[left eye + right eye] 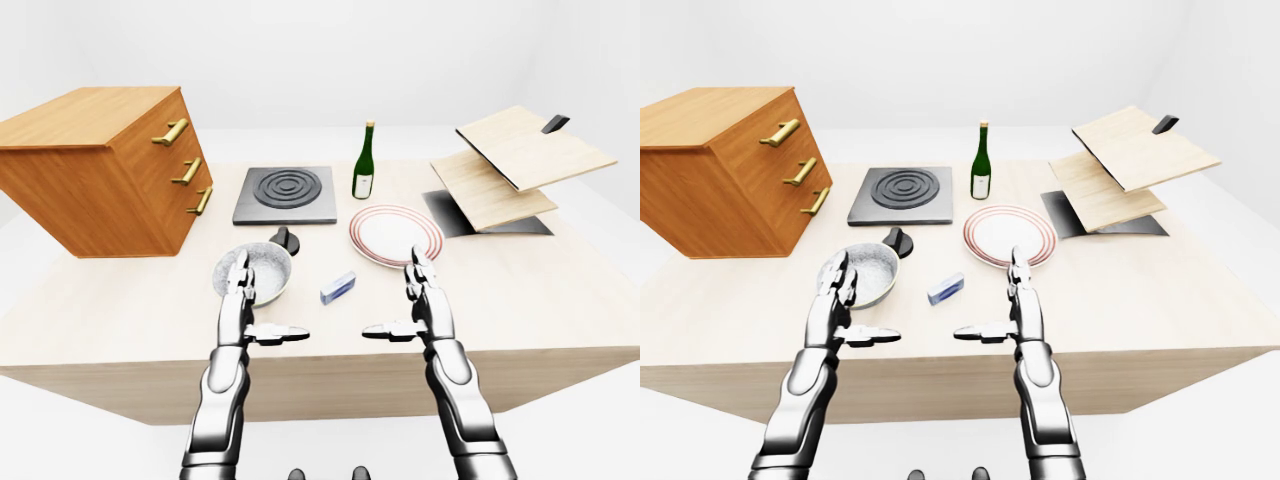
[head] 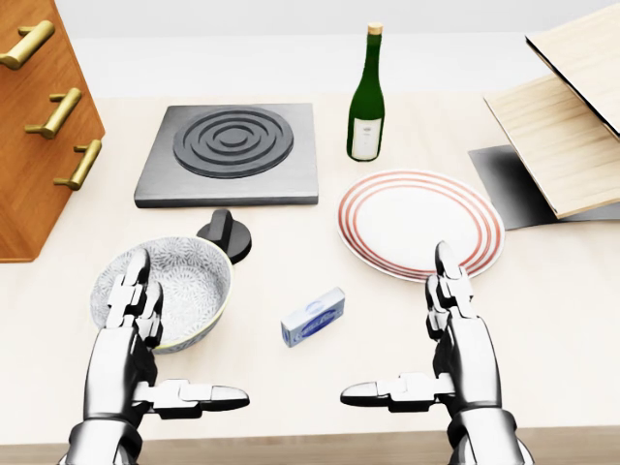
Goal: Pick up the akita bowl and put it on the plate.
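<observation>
Grey bowl (image 2: 189, 276) not yet gripped: reach step. Your left hand (image 2: 126, 339) wide open still short of its rim, right hand (image 2: 465, 349) open too. Next: close on rim, lift to plate (image 2: 417, 218).

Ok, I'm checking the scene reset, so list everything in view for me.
akita bowl: one, grey-white patterned, head view lower left
plate: one, white, red rings, right of centre
bottle: one, green, above plate
hotplate: one, dark grey, top centre
knob: one, black, below hotplate
box: one, blue-white, bottom centre
cabinet: one, wood, left
boards: two, light wood, right
table: one, pale wood
left hand: silver, open, overlapping bowl
right hand: silver, open, below plate
</observation>
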Controlling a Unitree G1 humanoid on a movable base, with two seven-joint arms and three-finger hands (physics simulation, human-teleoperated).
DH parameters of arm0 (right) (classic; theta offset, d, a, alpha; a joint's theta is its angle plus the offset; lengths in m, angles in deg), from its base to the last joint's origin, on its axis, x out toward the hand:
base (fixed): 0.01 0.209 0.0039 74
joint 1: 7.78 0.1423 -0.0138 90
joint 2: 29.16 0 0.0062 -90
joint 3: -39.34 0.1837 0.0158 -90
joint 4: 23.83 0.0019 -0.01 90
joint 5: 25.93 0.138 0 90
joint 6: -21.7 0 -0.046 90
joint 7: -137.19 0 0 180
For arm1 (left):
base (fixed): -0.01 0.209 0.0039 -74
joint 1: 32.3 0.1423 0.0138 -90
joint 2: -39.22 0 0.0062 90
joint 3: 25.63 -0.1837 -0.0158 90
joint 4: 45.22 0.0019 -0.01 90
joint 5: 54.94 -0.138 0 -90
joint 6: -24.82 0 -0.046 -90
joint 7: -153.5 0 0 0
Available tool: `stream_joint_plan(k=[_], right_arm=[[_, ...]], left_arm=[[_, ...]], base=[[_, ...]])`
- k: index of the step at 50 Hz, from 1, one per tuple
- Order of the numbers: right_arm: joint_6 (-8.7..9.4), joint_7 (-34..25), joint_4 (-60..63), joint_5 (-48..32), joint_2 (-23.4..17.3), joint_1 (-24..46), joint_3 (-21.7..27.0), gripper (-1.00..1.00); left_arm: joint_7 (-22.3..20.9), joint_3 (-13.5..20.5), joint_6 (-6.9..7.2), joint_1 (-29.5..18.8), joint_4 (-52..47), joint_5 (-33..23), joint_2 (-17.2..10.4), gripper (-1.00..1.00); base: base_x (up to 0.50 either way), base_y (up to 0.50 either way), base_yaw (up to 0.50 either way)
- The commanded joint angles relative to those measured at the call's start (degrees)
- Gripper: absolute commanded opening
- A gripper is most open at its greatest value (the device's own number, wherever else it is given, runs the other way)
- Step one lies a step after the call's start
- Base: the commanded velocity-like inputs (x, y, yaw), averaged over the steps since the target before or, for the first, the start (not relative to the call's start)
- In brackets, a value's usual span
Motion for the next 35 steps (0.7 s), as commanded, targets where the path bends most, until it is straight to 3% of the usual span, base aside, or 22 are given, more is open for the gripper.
stream_joint_plan(k=[1,5,6,11,14,16,17,19,23,24,30,34,35], right_arm=[[-0.11,-0.93,-0.49,0.12,-0.62,0.06,1.22,1.0],[-0.01,-1.08,-0.4,0.28,-0.56,-0.05,1.16,1.0],[0.73,-0.9,0.82,0.12,-0.48,-0.39,0.99,1.0],[-0.51,-0.79,-1.11,-0.07,-0.63,0.08,1.23,1.0],[-0.09,-0.99,-0.52,0.04,-0.6,-0.1,1.11,1.0],[-0.01,-0.63,-0.71,-0.34,-0.71,0.08,1.26,1.0],[-0.24,-0.75,-0.97,-0.28,-0.75,0.15,1.31,1.0],[0.06,-0.9,-0.68,-0.05,-0.8,0.17,1.48,1.0],[0.65,-0.89,0.17,-0.13,-0.69,0.0,1.27,1.0],[0.69,-0.97,0.2,-0.08,-0.65,-0.04,1.23,1.0],[0.27,-0.7,-0.38,-0.46,-0.76,0.03,1.37,1.0],[0.37,-0.7,-0.28,-0.53,-0.69,0.01,1.24,1.0],[0.19,-0.65,-0.6,-0.66,-0.71,0.12,1.23,1.0]], left_arm=[[-1.28,1.45,-0.56,-0.42,1.02,0.67,-0.73,1.0],[-1.29,1.4,-0.26,-0.24,0.49,0.69,-0.72,1.0],[-1.28,1.42,-0.24,-0.3,0.57,0.67,-0.73,1.0],[-1.33,1.35,-0.59,-0.1,0.53,0.47,-0.72,1.0],[-1.27,1.66,0.39,0.54,-1.51,1.24,-0.6,1.0],[-0.53,1.75,2.17,0.74,-3.1,1.15,-0.51,1.0],[-0.83,1.38,2.53,1.33,-5.2,0.96,-0.61,1.0],[0.02,1.8,5.23,2.12,-12.38,1.61,-0.32,1.0],[-1.23,3.68,5.23,1.66,-31.01,5.18,-1.48,1.0],[-0.58,4.26,5.23,1.29,-35.93,3.81,-2.17,1.0],[-0.9,6.61,5.23,-1.37,-50.71,4.77,-2.19,1.0],[3.04,14.19,5.23,-9.55,-60.12,13.88,-4.35,1.0],[6.0,15.63,5.23,-11.12,-60.29,18.09,-7.09,1.0]], base=[[0.0,0.0,0.0],[0.0,0.0,0.0],[0.0,0.0,0.0],[0.0,0.0,0.0],[0.0,0.0,0.0],[0.0,0.0,0.0],[0.0,0.0,0.0],[0.0,0.0,0.0],[0.0,0.0,0.0],[0.0,0.0,0.0],[0.0,0.0,0.0],[0.0,0.0,0.0],[0.0,0.0,0.0]])
